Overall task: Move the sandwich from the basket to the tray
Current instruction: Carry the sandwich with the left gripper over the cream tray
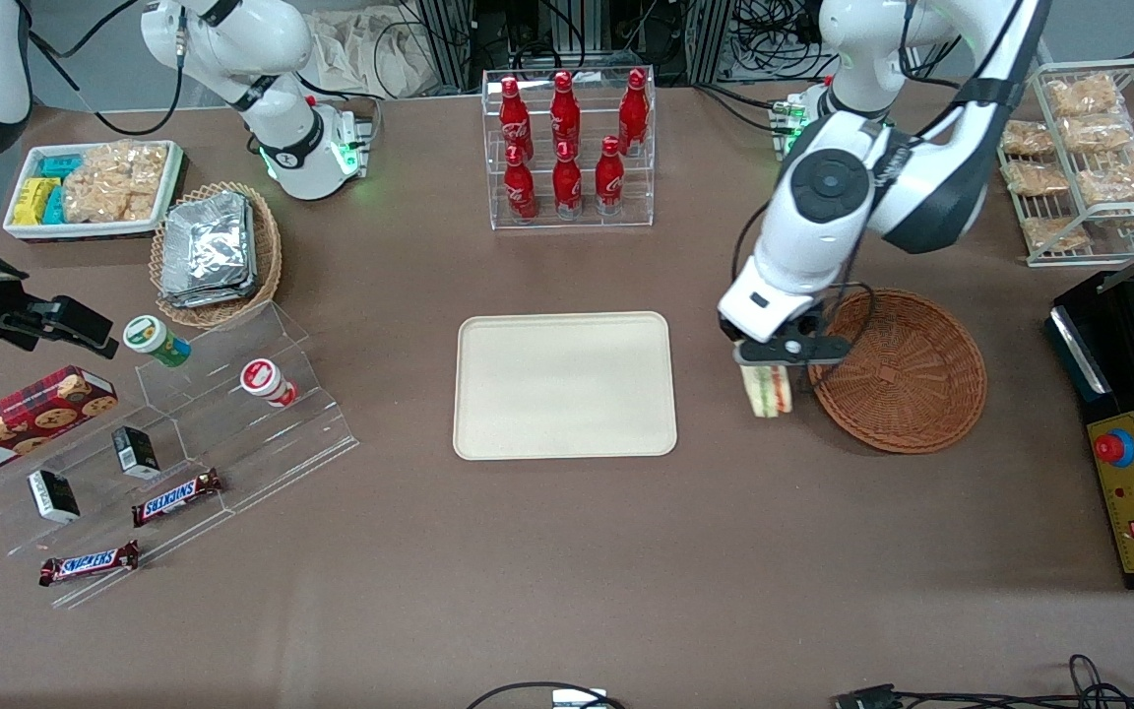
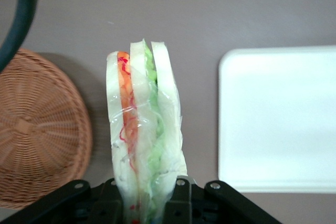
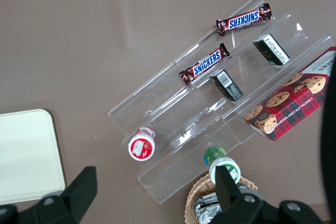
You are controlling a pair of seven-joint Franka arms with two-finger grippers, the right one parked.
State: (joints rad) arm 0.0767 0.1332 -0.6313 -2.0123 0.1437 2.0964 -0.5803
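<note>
My gripper is shut on the sandwich, a clear-wrapped wedge of white bread with orange and green layers. It hangs above the bare tabletop, between the reddish-brown wicker basket and the cream tray. The sandwich is just outside the basket's rim and apart from the tray. Nothing lies in the basket or on the tray.
A clear rack of red bottles stands farther from the front camera than the tray. A black control box sits at the working arm's end. A tan basket of foil packets and a clear step display with snacks lie toward the parked arm's end.
</note>
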